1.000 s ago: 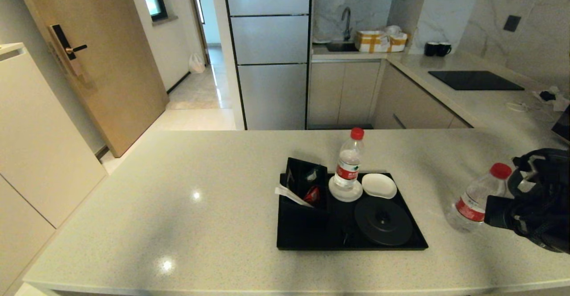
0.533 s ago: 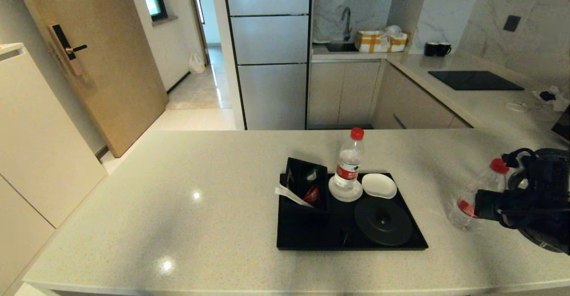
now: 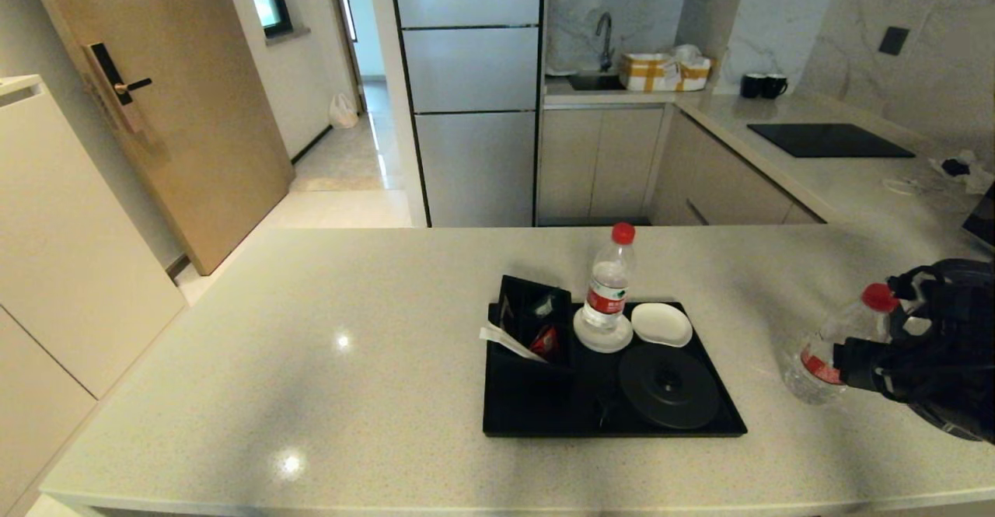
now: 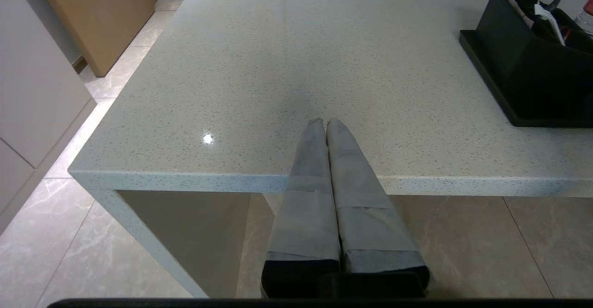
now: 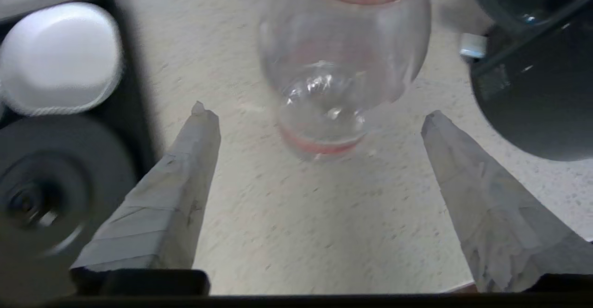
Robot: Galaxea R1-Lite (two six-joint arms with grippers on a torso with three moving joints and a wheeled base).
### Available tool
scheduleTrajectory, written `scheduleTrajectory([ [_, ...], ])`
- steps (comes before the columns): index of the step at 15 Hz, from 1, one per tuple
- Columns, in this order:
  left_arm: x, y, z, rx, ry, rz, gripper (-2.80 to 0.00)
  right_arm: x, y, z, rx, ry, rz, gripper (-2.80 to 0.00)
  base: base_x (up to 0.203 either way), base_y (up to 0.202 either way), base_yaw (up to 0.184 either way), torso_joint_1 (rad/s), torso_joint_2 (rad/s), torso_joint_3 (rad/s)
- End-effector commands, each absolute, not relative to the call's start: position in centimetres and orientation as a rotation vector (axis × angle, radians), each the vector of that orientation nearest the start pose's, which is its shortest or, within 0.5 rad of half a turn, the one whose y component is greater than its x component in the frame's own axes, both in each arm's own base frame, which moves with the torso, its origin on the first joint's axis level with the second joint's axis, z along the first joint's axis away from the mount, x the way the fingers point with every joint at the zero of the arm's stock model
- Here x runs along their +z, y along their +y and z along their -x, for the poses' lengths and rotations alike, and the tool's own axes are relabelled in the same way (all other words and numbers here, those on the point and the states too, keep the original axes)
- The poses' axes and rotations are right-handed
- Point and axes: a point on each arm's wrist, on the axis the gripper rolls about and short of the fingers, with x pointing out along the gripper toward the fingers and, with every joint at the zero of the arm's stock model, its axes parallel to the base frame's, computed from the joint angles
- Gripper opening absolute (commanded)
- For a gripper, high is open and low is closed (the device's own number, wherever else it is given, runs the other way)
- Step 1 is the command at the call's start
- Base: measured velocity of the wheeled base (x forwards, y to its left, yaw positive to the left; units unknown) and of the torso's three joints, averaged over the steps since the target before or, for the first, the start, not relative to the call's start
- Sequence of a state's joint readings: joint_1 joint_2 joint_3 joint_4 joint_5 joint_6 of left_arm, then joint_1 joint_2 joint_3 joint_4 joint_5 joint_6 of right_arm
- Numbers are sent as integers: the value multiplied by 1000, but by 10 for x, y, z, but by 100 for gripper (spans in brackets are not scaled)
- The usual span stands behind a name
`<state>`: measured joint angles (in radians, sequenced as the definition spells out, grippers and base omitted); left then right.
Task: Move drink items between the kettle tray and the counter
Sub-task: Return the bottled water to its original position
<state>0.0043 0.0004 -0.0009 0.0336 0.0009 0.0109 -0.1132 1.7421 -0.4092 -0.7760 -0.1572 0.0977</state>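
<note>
I am holding my right end effector (image 5: 315,113) spread wide, grasping nothing — a water bottle (image 3: 828,350) is standing on the counter (image 3: 350,361) at the frame's right, between my fingers (image 5: 162,206). The second bottle (image 3: 609,288) is sitting on the tray (image 3: 536,416) — my left end effector (image 4: 324,125) is hanging clenched at the counter's near edge.

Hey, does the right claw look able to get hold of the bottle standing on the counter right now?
Probably yes. The right claw is open with the bottle standing on the counter just ahead of its fingertips, nothing between them. It is not yet gripped.
</note>
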Motion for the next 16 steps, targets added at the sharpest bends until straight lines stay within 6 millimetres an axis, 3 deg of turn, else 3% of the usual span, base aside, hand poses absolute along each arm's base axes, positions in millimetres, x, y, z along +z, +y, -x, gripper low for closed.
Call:
scheduleTrajectory([
  [1,72,0,23,6,34,-11,-280,81,-39,-263,-309,566,-94,0,0,0,0,0,0,0],
  [10,72,0,23,6,34,-11,-280,53,-46,-314,-306,509,-91,0,0,0,0,0,0,0],
  [11,72,0,23,6,34,-11,-280,50,-46,-316,-309,507,-88,-270,0,0,0,0,0,0],
  [16,72,0,23,6,34,-11,-280,51,-47,-318,-309,500,-74,-280,0,0,0,0,0,0],
])
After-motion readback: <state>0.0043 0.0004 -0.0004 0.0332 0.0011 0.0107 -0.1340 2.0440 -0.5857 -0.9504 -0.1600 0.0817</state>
